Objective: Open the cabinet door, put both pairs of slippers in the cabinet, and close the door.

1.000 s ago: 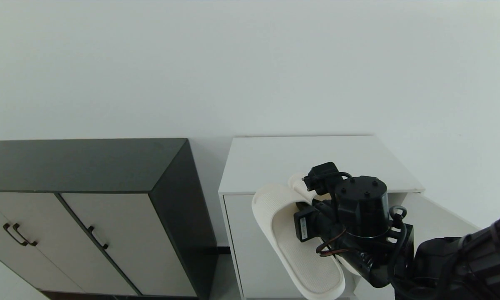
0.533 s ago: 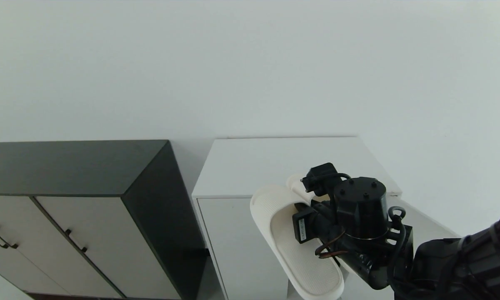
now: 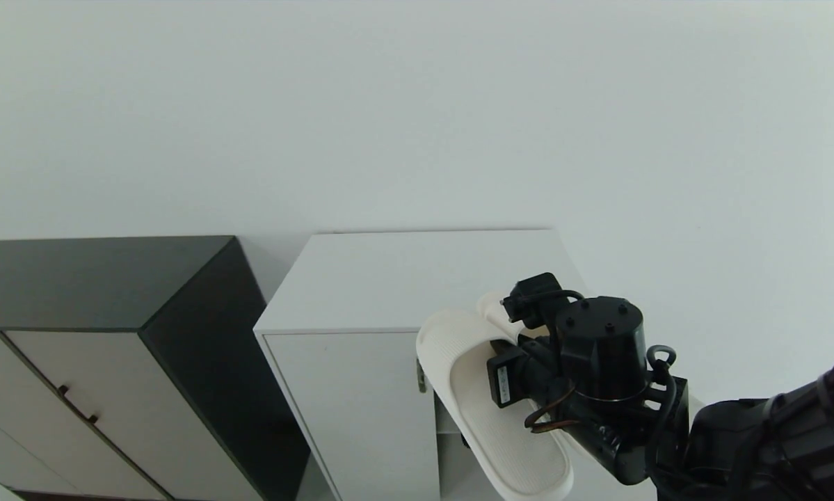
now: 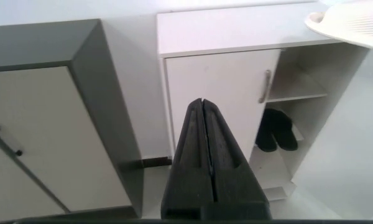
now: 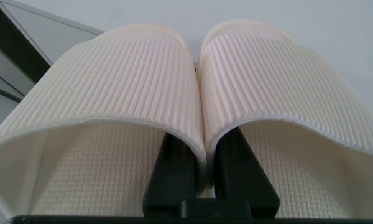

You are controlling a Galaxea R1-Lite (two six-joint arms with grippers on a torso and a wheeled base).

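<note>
Cream slippers (image 3: 462, 372) in R jaws

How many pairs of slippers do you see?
2. The cream pair is held in the right gripper before the white cabinet; the black pair lies inside that cabinet, under its shelf. More may hide behind the door.

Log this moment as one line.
right gripper: shut on white slippers | left gripper: shut, empty | white cabinet: open | black slippers: inside
</note>
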